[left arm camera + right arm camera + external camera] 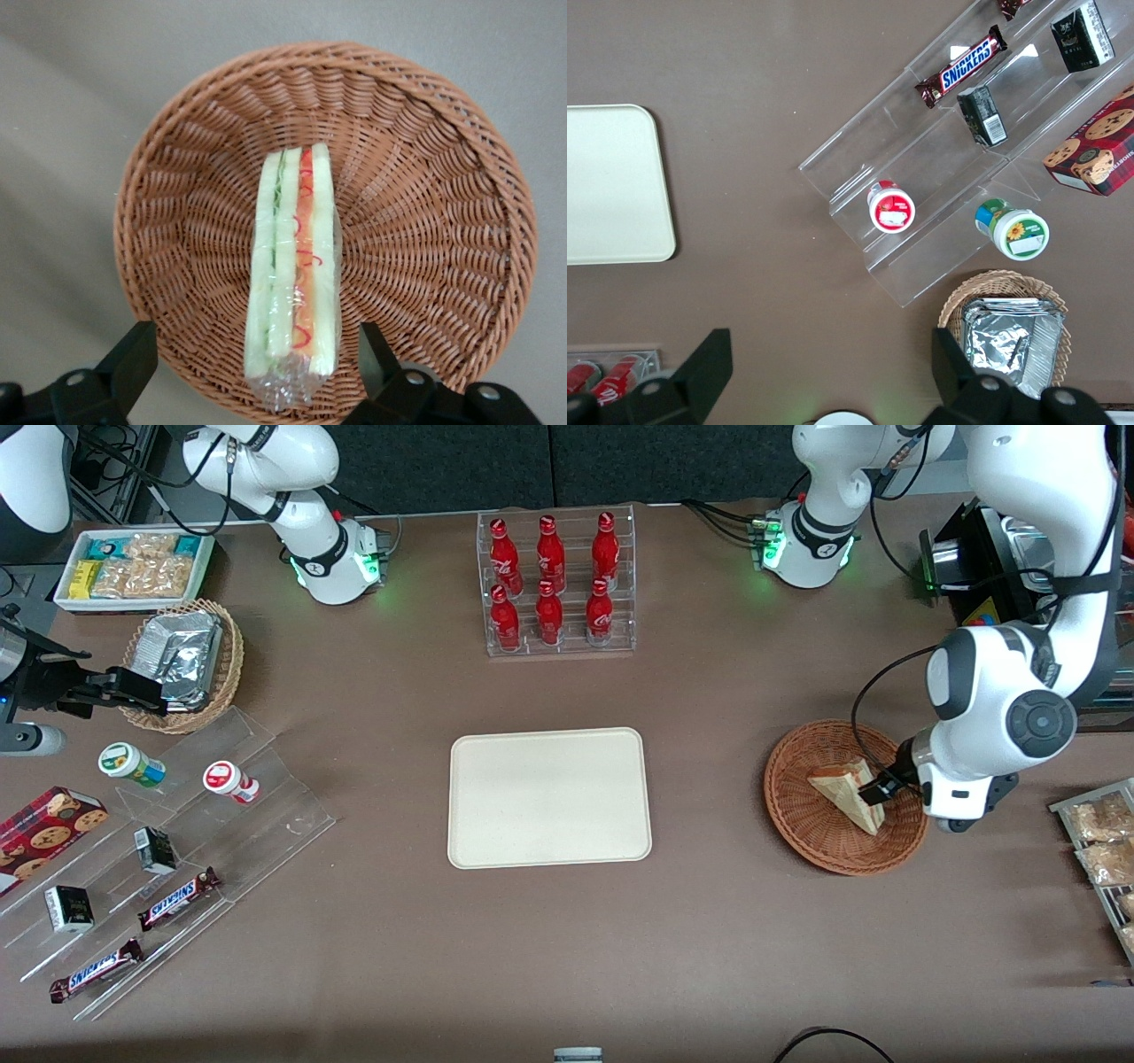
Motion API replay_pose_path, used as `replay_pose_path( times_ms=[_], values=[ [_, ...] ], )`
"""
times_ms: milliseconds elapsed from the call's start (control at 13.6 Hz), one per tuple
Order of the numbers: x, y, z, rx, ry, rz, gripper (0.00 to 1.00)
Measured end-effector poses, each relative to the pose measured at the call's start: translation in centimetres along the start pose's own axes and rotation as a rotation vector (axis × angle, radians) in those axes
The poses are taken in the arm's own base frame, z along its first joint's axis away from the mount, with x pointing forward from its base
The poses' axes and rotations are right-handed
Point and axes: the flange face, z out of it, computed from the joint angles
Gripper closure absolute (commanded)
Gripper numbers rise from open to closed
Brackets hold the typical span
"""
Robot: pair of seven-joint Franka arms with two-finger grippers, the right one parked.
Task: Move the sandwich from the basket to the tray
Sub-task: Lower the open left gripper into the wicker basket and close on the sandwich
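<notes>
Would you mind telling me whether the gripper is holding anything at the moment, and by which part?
Nothing is held: the gripper is open, its fingers above the sandwich in the basket.

Looked like a robot lab dressed up as a snack shop.
You had cola bottles (551, 583) racked, Snickers bars (178, 898) on acrylic steps.

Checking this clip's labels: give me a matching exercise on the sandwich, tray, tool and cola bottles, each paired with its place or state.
Things:
1. sandwich
2. tray
3. tool
4. bottles

States:
A. open, fingers above the sandwich
B. standing in a clear rack
C. bare, on the table
D. lying in the basket

Pairs: 1-D, 2-C, 3-A, 4-B
</notes>
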Motion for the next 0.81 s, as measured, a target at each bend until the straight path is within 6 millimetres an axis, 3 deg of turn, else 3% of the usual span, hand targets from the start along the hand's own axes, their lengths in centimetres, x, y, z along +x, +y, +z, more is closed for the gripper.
replay_pose_path(
  times_ms=[221,664,738,811],
  values=[
    [-0.4,1.1,2.0,-0.015,0.0,0.004,0.0],
    [-0.5,1.2,5.9,-0.035,0.015,0.0,0.01],
    [-0.7,1.0,6.6,-0.038,0.019,-0.001,0.19],
    [-0.9,0.9,7.2,-0.037,0.018,-0.001,0.48]
  ],
)
